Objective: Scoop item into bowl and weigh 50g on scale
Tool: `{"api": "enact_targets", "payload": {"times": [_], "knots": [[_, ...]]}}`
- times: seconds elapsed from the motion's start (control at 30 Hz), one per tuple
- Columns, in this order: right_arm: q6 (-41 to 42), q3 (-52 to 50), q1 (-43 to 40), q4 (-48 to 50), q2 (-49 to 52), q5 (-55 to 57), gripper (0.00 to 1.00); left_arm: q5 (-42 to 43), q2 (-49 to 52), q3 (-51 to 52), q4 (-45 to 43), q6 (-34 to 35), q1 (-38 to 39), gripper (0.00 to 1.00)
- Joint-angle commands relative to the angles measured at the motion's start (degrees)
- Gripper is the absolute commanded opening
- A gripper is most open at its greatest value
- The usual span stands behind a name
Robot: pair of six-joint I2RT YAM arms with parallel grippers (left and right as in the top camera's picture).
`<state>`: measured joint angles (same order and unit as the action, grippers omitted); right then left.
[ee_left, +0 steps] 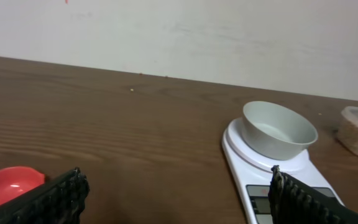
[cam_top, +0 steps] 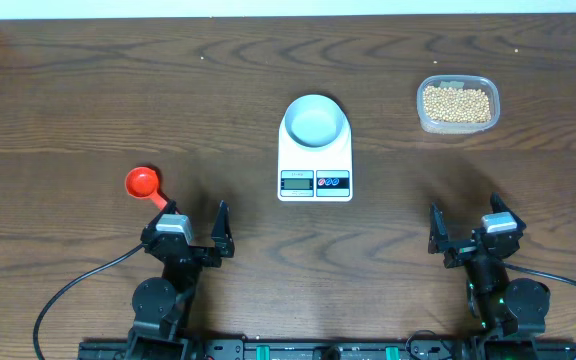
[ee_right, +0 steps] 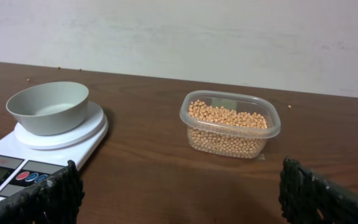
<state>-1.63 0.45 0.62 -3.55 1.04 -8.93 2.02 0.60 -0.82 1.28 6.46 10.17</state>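
Observation:
The pale blue-white bowl [cam_top: 315, 122] stands on the white scale [cam_top: 288, 158] at the table's middle, and nothing shows inside it. The tan beans [cam_top: 456, 103] fill a clear plastic tub [cam_top: 423, 118] at the back right. My left gripper [cam_top: 190, 226] is open over bare table near the front left, just right of a red scoop [cam_top: 142, 182]. My right gripper [cam_top: 465, 226] is open at the front right, well short of the tub. The left wrist view shows the bowl [ee_left: 278, 130] on the scale [ee_left: 238, 152]. The right wrist view shows the beans [ee_right: 229, 118] ahead and the bowl [ee_right: 47, 107] to the left.
The red scoop [ee_left: 8, 186] lies by my left gripper's left finger, its handle's end hidden under the arm. A pale wall runs behind the table's far edge. Cables trail from both grippers towards the front edge.

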Motion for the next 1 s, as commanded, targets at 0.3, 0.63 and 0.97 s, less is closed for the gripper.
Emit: {"api": "enact_targets", "payload": {"times": [0.3, 0.63, 0.97], "knots": [[0.7, 0.0, 0.4, -0.3, 0.1, 0.4, 0.99, 6.5, 1.1, -5.7, 6.1, 4.9, -0.2, 0.95], [0.7, 0.0, 0.4, -0.3, 0.1, 0.4, 0.99, 3.1, 20.8, -27.6, 22.1, 4.8, -0.2, 0.95], [0.7, 0.0, 0.4, -0.3, 0.1, 0.5, 0.99, -4.5, 42.3, -51.7, 40.1, 4.8, -0.2, 0.95]]}}
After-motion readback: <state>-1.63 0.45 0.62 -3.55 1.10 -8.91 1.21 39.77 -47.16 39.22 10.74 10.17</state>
